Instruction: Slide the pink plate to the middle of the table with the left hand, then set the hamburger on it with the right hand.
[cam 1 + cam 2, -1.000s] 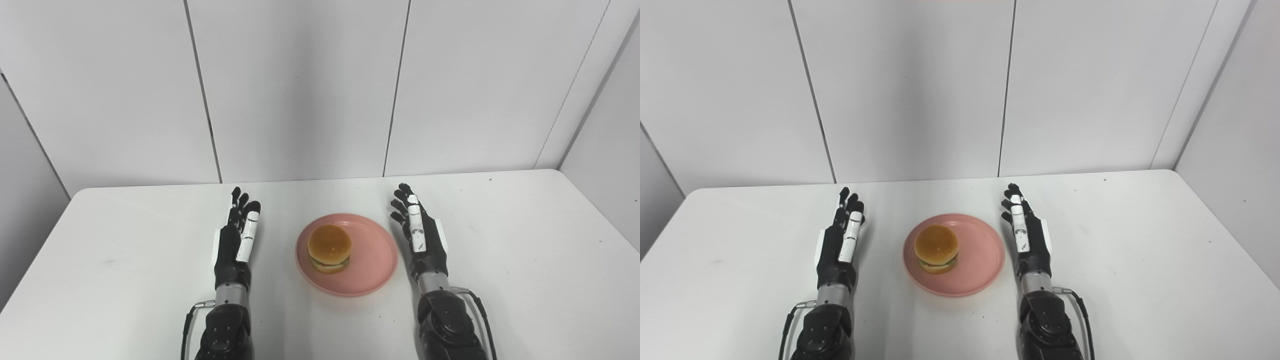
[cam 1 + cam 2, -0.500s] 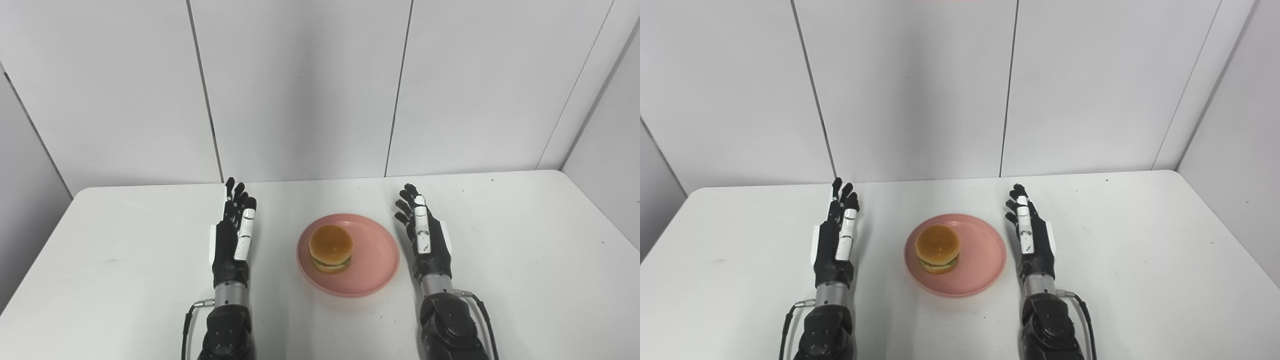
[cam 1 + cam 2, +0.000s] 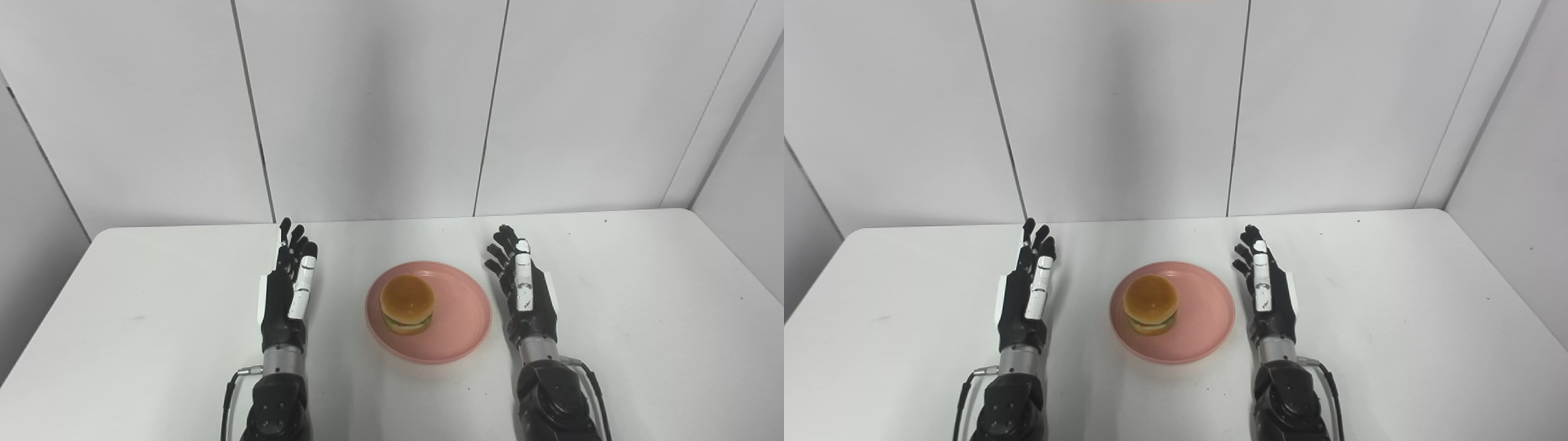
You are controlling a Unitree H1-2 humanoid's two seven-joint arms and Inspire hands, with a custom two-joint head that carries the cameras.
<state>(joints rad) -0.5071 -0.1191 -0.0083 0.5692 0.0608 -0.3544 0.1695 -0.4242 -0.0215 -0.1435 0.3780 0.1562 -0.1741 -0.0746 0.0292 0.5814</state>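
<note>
Left eye view shows the pink plate (image 3: 456,334) at the middle of the white table (image 3: 643,318), the hamburger (image 3: 407,304) resting on its left half. At the plate's nine o'clock, apart from it, the left hand (image 3: 288,294) holds nothing, fingers extended; at three o'clock, just beside the rim, the right hand (image 3: 525,293) is likewise empty, fingers spread. Grey wall panels (image 3: 367,110) stand at twelve o'clock

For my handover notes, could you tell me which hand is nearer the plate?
Right. The right hand sits just off the plate rim; the left hand lies farther out, both open.
</note>
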